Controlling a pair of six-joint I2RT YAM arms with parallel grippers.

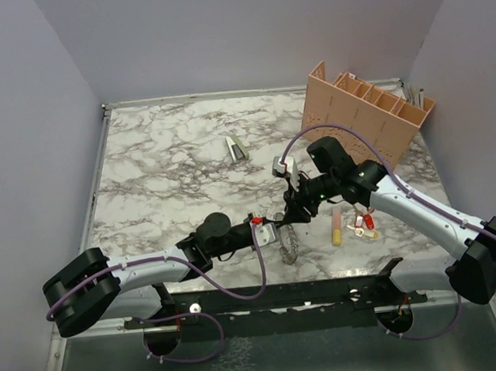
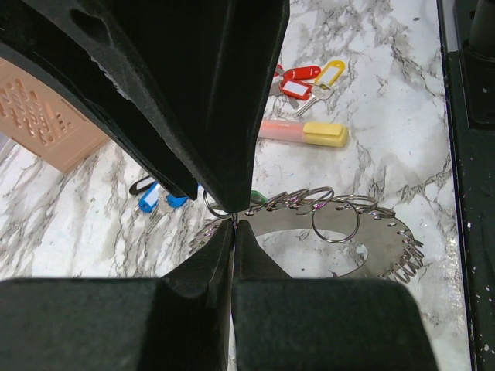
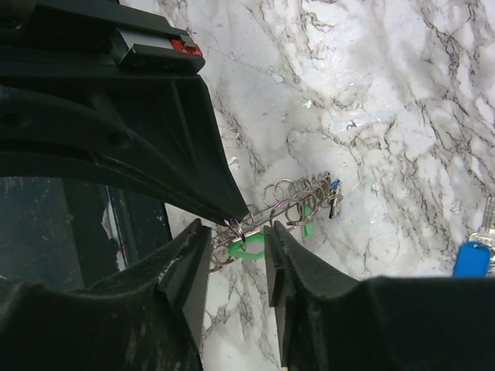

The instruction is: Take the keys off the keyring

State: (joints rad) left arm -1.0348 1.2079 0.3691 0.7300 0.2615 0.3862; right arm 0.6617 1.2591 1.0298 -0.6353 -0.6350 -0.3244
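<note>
L gripper (image 2: pixel 232 220) pinched shut on keyring (image 2: pixel 286 226) rim, at 6 o'clock on table (image 1: pixel 168 157); R gripper (image 3: pixel 236 247) half open round green key (image 3: pixel 249 249); step: freeing it; next prob. squeeze, then tug off.

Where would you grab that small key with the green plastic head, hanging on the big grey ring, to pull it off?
Probably by its green plastic head, the broadest part to pinch, coming from the side away from the large grey coiled metal keyring, whose edge the left gripper clamps. The right gripper sits around that head, jaws apart.
</note>
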